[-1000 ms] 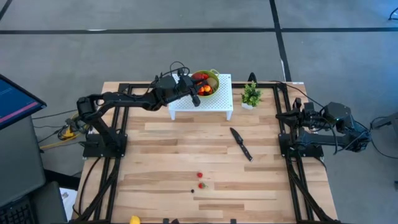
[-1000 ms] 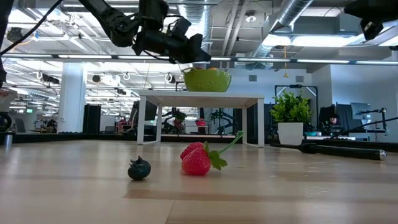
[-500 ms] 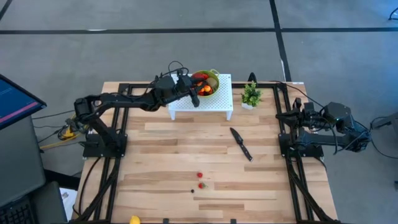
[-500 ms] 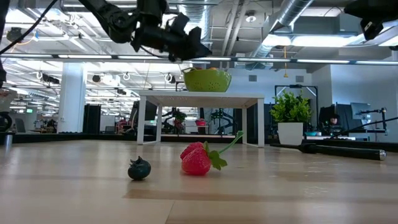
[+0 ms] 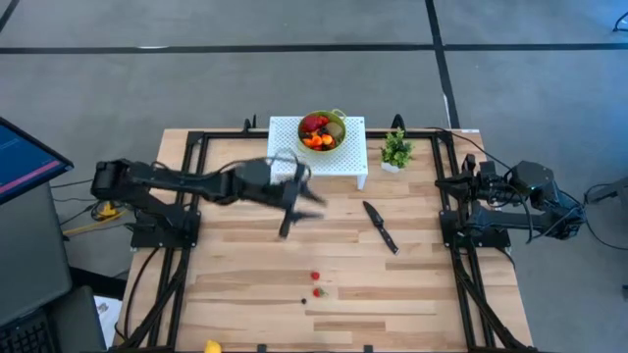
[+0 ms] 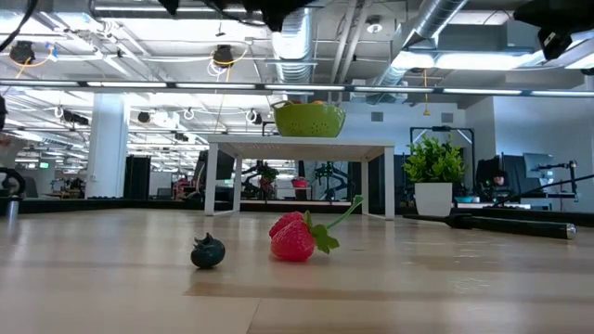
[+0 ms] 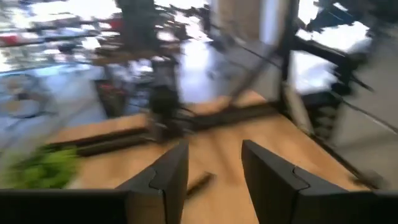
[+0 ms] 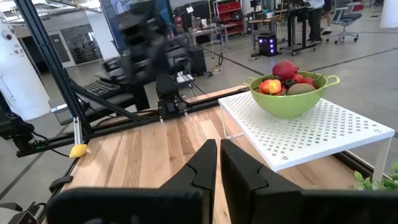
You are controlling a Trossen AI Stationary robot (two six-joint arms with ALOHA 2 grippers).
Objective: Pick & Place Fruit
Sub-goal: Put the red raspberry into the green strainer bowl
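Red, orange and brown-green fruit (image 5: pixel 321 131) lay heaped in a green bowl (image 8: pixel 288 104) on the white stand (image 5: pixel 343 164); a strawberry (image 6: pixel 295 237) and dark berry (image 6: pixel 208 251) sat on open planks. The left gripper (image 5: pixel 291 208) hung mid-table, fingers apart and empty. The right gripper (image 8: pixel 219 163) waited at the right edge, fingers together.
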